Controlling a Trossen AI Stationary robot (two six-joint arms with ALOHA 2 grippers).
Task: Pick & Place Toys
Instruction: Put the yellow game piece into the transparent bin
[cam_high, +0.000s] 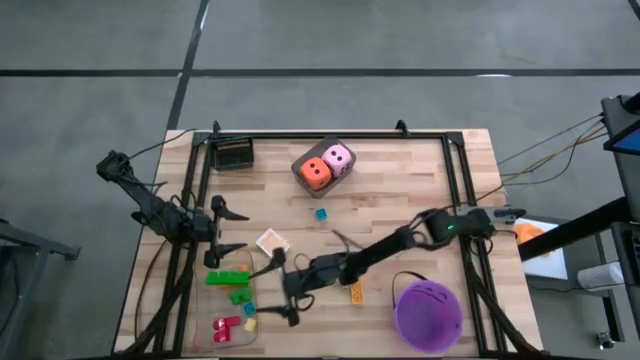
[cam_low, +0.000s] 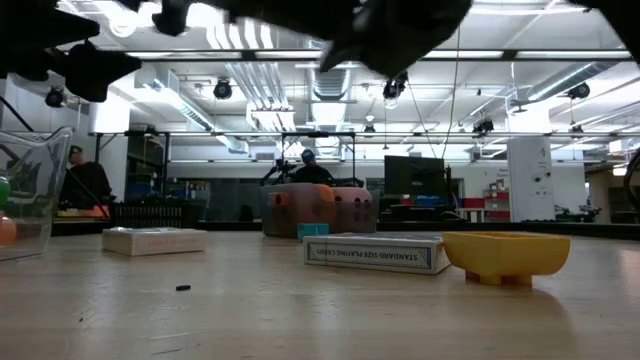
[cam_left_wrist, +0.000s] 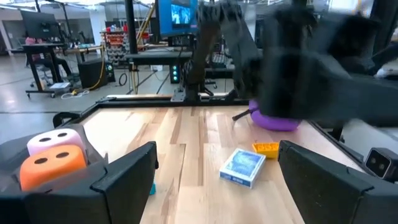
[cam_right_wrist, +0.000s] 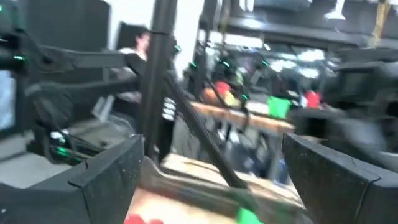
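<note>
Green, red and yellow bricks lie in the clear tray at the near left. My right gripper hangs open just right of that tray, nothing between its fingers. An orange die and a pink die sit side by side at the far middle. A small blue piece and a yellow-orange brick lie on the bare wood. My left gripper waits open at the left, above the table.
A purple bucket stands at the near right. A card box lies under my right arm, and a black box sits at the far left. My right arm stretches across the table's middle. A black frame rims the table.
</note>
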